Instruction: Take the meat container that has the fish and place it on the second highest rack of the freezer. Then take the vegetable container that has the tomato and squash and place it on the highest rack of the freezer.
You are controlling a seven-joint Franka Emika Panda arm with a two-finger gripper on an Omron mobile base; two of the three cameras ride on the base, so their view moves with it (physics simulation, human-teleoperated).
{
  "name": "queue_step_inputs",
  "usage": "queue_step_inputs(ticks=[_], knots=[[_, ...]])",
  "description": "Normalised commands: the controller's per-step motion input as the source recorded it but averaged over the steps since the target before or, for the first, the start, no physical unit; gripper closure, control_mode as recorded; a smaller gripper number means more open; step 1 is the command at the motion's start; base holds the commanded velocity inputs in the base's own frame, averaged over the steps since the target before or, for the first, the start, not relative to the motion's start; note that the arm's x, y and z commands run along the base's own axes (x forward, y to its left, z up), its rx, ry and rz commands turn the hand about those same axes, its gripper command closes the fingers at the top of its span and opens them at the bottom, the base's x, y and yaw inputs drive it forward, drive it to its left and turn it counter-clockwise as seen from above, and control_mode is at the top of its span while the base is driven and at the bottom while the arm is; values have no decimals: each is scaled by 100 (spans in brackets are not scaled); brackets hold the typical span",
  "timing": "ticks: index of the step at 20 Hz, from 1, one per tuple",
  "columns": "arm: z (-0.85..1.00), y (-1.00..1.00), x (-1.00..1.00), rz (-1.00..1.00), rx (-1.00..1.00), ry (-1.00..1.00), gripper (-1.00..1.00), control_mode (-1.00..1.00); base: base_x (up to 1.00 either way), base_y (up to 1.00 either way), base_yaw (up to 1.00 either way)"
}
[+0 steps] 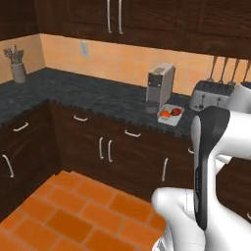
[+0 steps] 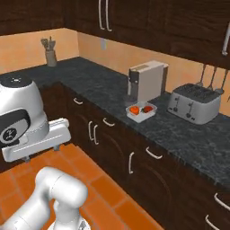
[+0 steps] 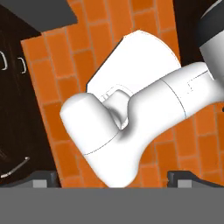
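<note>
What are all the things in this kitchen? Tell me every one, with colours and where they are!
vegetable container: one, white tray, on the counter in front of the coffee machine
tomato and squash: two small round pieces, red and orange, inside the tray
coffee machine: one, grey, on the counter against the wall
toaster: one, silver, on the counter beside the coffee machine
utensil holder: one, grey, with utensils in it, far corner of the counter
hanging utensils: four, dark handles, on the wall behind the toaster
counter: one, dark speckled, L-shaped
lower cabinets: dark wood, pale handles, under the counter
upper cabinets: dark wood, above the counter
floor: orange tiles
gripper: one, dark tips wide apart, holding nothing, pointing down at the floor
</note>
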Motion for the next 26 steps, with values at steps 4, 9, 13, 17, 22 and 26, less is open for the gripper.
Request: queue_step_inputs(ticks=[4, 9, 13, 17, 22, 26], knots=[[0, 0, 0, 0, 0, 0, -100, 100, 45, 0, -70], [0, 0, 0, 0, 0, 0, -100, 100, 61, 7, -64], [0, 0, 0, 0, 0, 0, -100, 100, 79, 27, -58], [0, 0, 0, 0, 0, 0, -100, 100, 78, 43, -53], [0, 0, 0, 0, 0, 0, -100, 100, 62, 44, -24], [0, 0, 0, 0, 0, 0, -100, 100, 14, 14, 3]])
